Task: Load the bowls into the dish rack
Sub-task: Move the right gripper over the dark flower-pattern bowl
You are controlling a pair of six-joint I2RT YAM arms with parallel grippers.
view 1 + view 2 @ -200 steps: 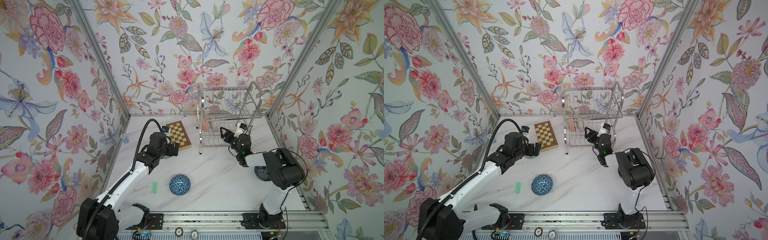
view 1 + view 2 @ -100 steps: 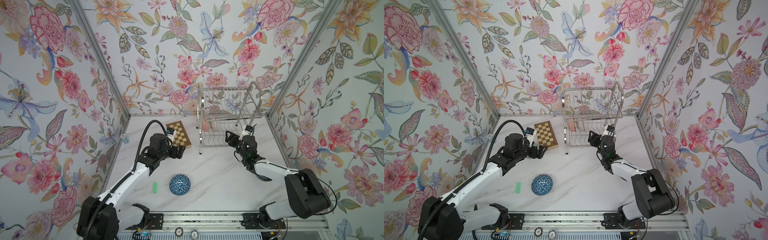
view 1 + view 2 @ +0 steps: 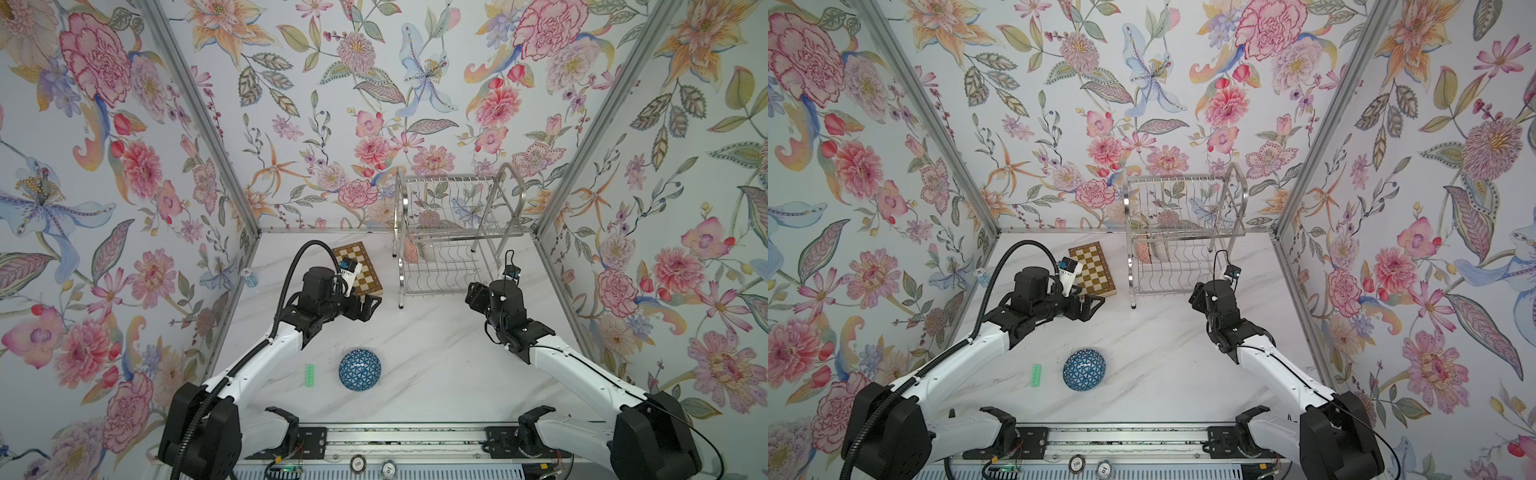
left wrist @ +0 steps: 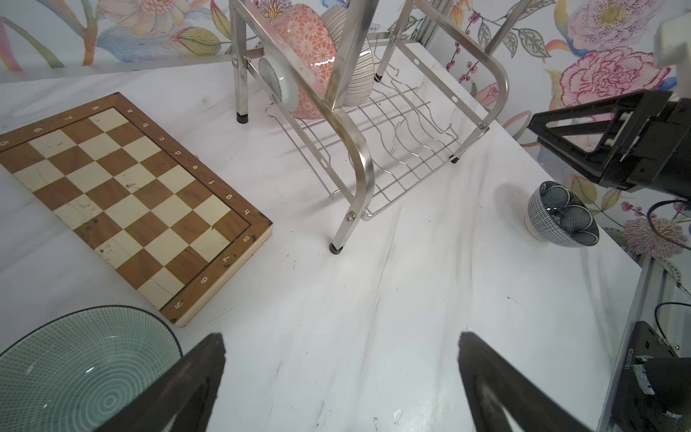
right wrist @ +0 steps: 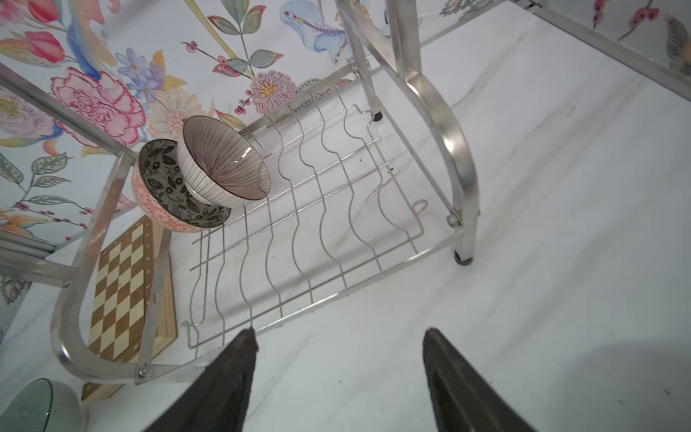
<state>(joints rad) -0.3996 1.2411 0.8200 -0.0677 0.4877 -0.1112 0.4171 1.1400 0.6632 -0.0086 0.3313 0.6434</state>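
Note:
The dish rack (image 3: pixel 453 237) stands at the back right. On its lower shelf a pinkish lined bowl (image 5: pixel 224 164) leans against a black-and-white floral bowl (image 5: pixel 168 183) with a red-latticed outside. A blue triangle-patterned bowl (image 3: pixel 360 370) lies upside down at the front middle. The mint green bowl (image 4: pixel 74 374) sits beside the left gripper (image 4: pixel 340 336), under that arm in both top views. Another black-and-white bowl (image 4: pixel 561 215) stands upright near the right arm. The left gripper (image 3: pixel 370 307) is open and empty. Just in front of the rack, the right gripper (image 5: pixel 339 331) is open over bare table.
A brown-and-white chessboard (image 3: pixel 359 270) lies flat left of the rack, its corner close to the left gripper. A small green block (image 3: pixel 309 375) lies left of the blue bowl. A small glass (image 3: pixel 249 277) sits by the left wall. Walls close in three sides.
The right gripper has drawn back from the rack toward the front right, empty. The left gripper has moved right, close to the chessboard's near corner.

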